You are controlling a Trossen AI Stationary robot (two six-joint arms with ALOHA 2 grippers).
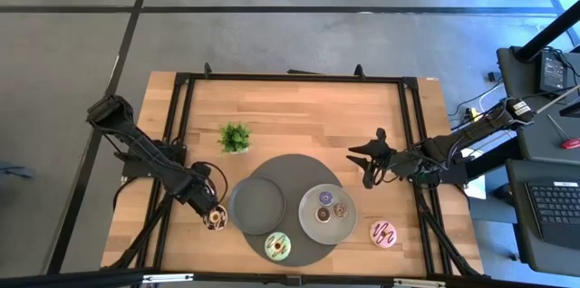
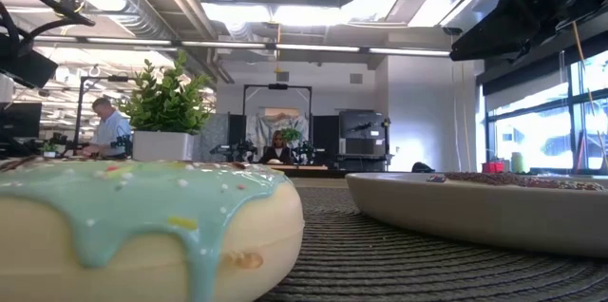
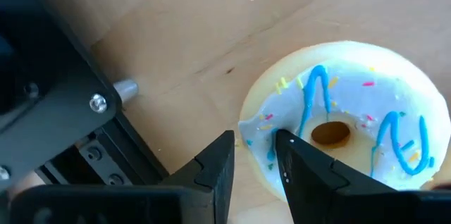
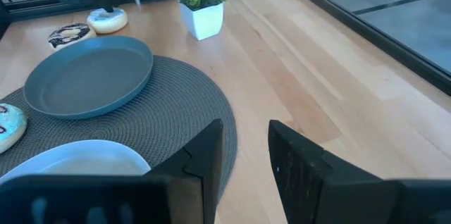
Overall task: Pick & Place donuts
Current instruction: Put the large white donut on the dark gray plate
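A white-iced donut with blue drizzle (image 3: 352, 104) (image 4: 107, 20) lies flat on the wooden table at the near left. My left gripper (image 3: 254, 157) (image 1: 209, 209) points down at its edge, part open around it. A chocolate donut (image 4: 70, 35) (image 1: 217, 222) lies beside it. A pale green donut (image 1: 277, 247) (image 2: 142, 217) rests on the woven mat's near edge. A pink donut (image 1: 383, 232) lies on the table at the near right. Tiny donuts (image 1: 324, 200) sit on the pale plate (image 1: 308, 225). My right gripper (image 4: 245, 153) (image 1: 362, 163) hovers open to the right of the mat. My left gripper comes from above, pointing down, at the white donut's outer edge (image 3: 255, 139), which fills the narrow gap between the fingers. One finger (image 3: 218, 168) stands outside the ring. The other (image 3: 303, 171) lies over the icing short of the hole. The donut rests flat on the table.
A dark grey plate (image 1: 256, 205) (image 4: 88, 72) sits on the round woven mat (image 1: 290, 166), close to the right of the left gripper. A small potted plant (image 1: 235, 137) (image 4: 201, 2) stands behind it. The black frame rail (image 1: 174, 143) runs beside the left arm.
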